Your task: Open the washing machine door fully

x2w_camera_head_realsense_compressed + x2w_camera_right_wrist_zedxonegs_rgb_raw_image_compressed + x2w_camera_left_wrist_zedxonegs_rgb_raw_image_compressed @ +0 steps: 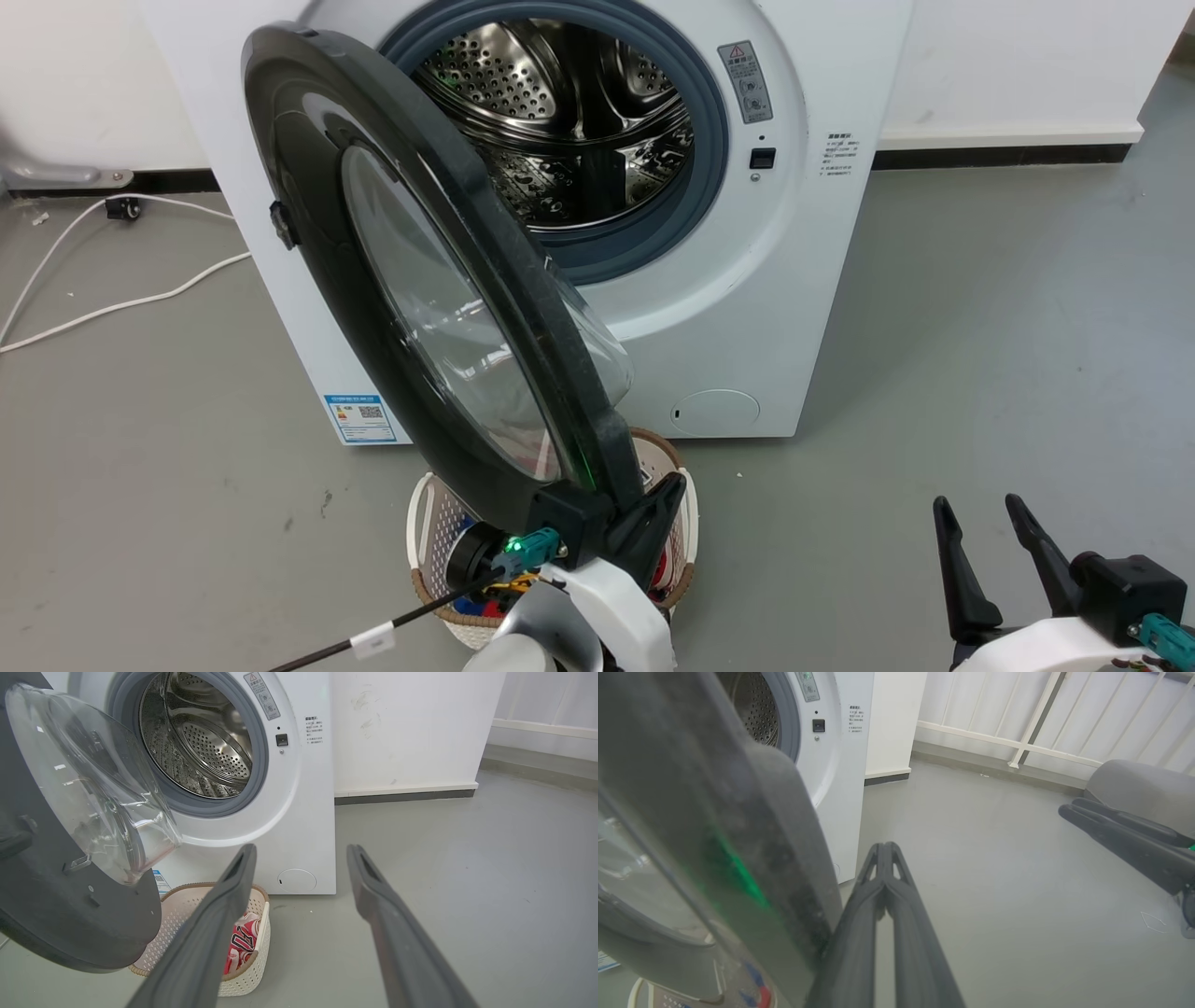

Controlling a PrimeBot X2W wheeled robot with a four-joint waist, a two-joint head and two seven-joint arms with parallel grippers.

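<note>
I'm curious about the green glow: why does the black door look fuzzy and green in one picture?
Left wrist view: the door is very close to the camera, so it blurs, and its edge mirrors green. Head view: a green light glows right beside that edge. Right wrist view: the door looks sharp.

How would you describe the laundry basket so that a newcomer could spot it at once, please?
Find the white washing machine with its black door swung open. On the floor before it, under that door, sits the laundry basket: white, perforated, brown-rimmed, holding a red garment.
</note>
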